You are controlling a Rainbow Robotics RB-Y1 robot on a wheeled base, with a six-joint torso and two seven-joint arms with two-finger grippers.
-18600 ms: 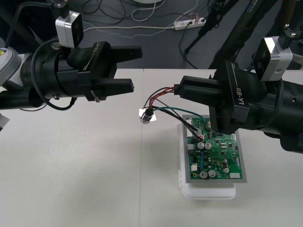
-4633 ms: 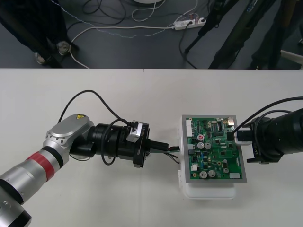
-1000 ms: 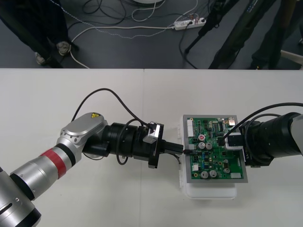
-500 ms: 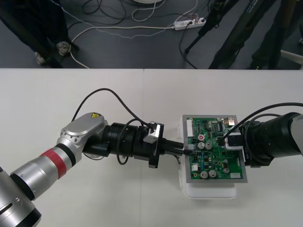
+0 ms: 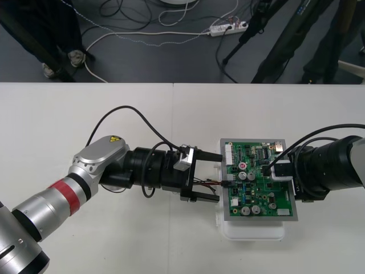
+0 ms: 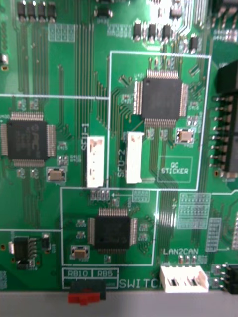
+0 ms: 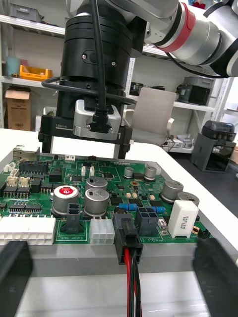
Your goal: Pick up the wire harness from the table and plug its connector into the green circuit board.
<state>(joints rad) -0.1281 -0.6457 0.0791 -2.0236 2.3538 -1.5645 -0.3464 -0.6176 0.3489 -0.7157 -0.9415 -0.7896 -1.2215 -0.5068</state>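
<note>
The green circuit board (image 5: pixel 259 180) lies on its white base (image 5: pixel 254 231) at the table's right. The harness's black plug (image 7: pixel 126 237) sits in a socket on the board's edge that faces my left gripper. Its red and black wires (image 7: pixel 133 282) run back from there between my left fingers (image 7: pixel 15 272). My left gripper (image 5: pixel 212 178) stands open at that edge, one finger on each side of the wires (image 5: pixel 206 182), touching neither. My right gripper (image 5: pixel 272 171) hangs over the board's right part, pointing down; the left wrist view shows this right gripper (image 7: pixel 87 143) open and holding nothing. The right wrist view looks closely down on the board (image 6: pixel 119 148).
My left arm (image 5: pixel 97 165) lies across the table's middle with a black cable looping above it. Beyond the table's far edge (image 5: pixel 171 83) is dark floor with cables and a power strip (image 5: pixel 228 27).
My left gripper has opened wide and let go of the harness. The plug stays at the board's edge. Neither arm has shifted.
</note>
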